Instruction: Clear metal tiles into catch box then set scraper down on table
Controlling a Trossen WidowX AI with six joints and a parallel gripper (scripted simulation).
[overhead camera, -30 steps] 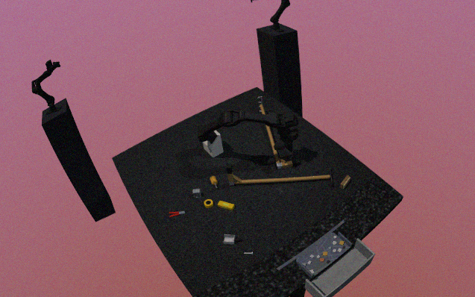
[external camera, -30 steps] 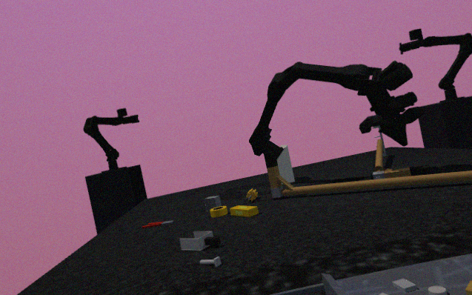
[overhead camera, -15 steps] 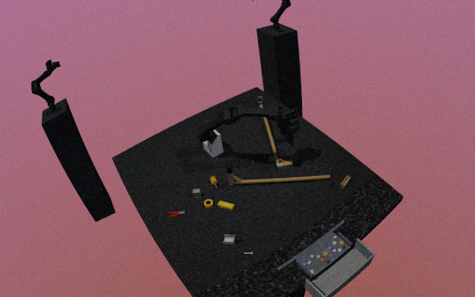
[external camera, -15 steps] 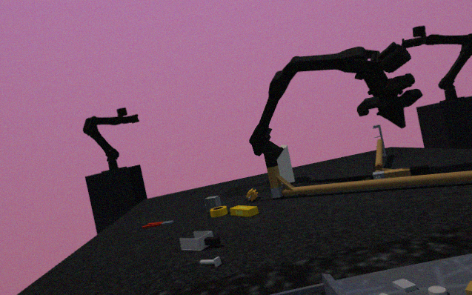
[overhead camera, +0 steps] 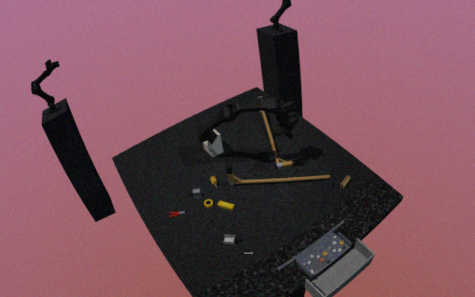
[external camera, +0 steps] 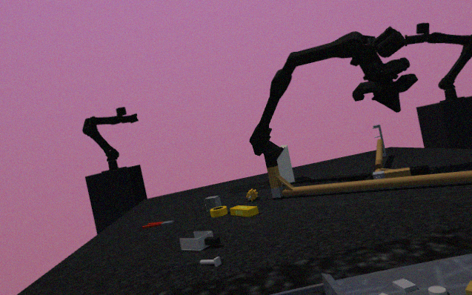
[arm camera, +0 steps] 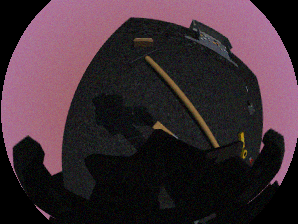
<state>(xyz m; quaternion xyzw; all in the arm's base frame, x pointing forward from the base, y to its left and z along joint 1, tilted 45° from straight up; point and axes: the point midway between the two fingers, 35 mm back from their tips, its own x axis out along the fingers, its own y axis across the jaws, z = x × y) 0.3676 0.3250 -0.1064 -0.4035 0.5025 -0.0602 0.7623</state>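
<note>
Dark table (overhead camera: 183, 149) (external camera: 307, 230) (arm camera: 120, 75) beneath the shut hand (overhead camera: 290, 133) (external camera: 397, 108).
</note>
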